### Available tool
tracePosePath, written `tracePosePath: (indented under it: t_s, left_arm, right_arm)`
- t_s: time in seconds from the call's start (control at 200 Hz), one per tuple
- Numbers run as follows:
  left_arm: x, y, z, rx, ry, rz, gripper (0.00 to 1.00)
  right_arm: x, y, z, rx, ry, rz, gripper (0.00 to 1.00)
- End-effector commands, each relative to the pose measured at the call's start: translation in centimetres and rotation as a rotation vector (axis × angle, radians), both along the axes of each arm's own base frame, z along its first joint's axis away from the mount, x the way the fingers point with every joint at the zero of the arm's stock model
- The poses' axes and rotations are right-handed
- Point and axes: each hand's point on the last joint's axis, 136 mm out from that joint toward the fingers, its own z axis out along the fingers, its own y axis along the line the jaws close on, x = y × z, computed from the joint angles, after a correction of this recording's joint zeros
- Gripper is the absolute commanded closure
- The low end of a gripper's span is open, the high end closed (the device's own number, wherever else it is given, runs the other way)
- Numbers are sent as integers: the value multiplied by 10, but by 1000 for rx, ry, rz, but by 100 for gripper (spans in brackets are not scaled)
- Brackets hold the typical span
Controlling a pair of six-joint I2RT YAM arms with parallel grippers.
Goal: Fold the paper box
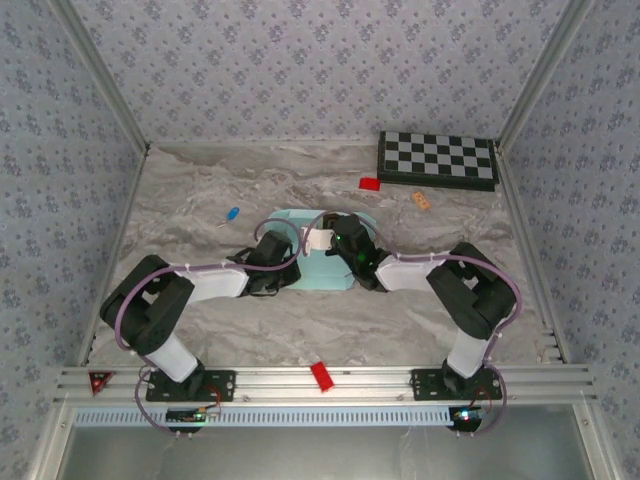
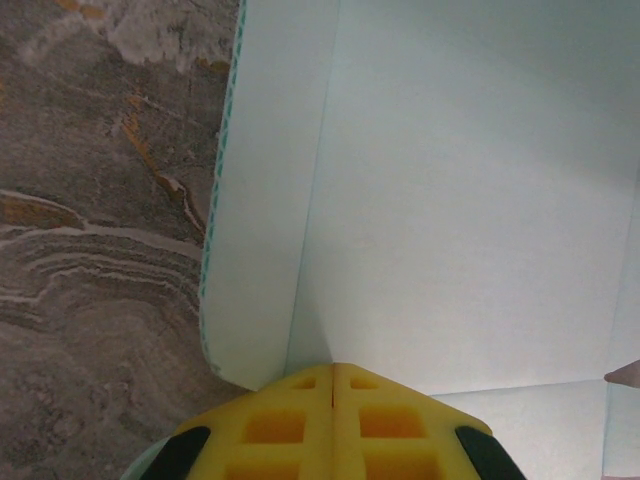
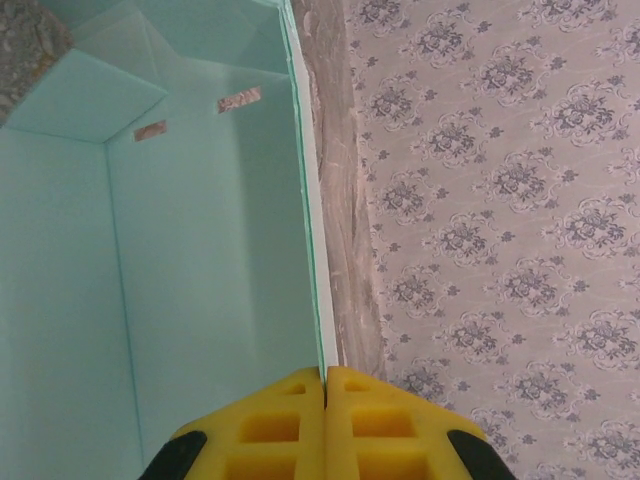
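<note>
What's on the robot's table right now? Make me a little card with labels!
paper box: light blue, in the middle of the table, partly folded, one wall standing up
left gripper: shut, tips over a crease in the box's card
right gripper: shut, seems to pinch the edge of the standing wall
checkerboard: lying flat in the far right corner
small bits: blue piece left of the box; red piece and orange piece near the checkerboard; red block on the front rail
</note>
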Motion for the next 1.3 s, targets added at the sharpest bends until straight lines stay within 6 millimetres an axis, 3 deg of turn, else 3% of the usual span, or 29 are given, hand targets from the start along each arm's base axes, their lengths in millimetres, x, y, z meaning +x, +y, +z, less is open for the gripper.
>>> tracePosePath:
  t_s: [0.0,0.315,0.42,0.56,0.745,0.875,1.139,1.294]
  left_arm:
    - [-13,1,-19,45,66,-29,100]
    - [-12,-4,-8,38,39,-65,100]
    - [-10,-6,5,32,9,-81,100]
    - [-6,4,28,97,-43,-84,87]
    - [-2,32,63,213,-132,-65,68]
    - [4,58,83,250,-178,-31,61]
    - [29,118,100,279,-197,27,52]
    - [46,146,98,265,-181,62,45]
  right_arm:
    - [-11,6,-14,7,22,18,100]
    - [-9,6,-9,7,13,22,100]
    - [-6,5,-5,6,13,21,100]
    - [-3,6,0,-1,19,33,100]
    - [-3,7,5,4,51,60,100]
    - [-3,4,9,9,79,66,100]
    - [-3,3,11,12,141,72,100]
    - [-3,3,8,12,158,71,100]
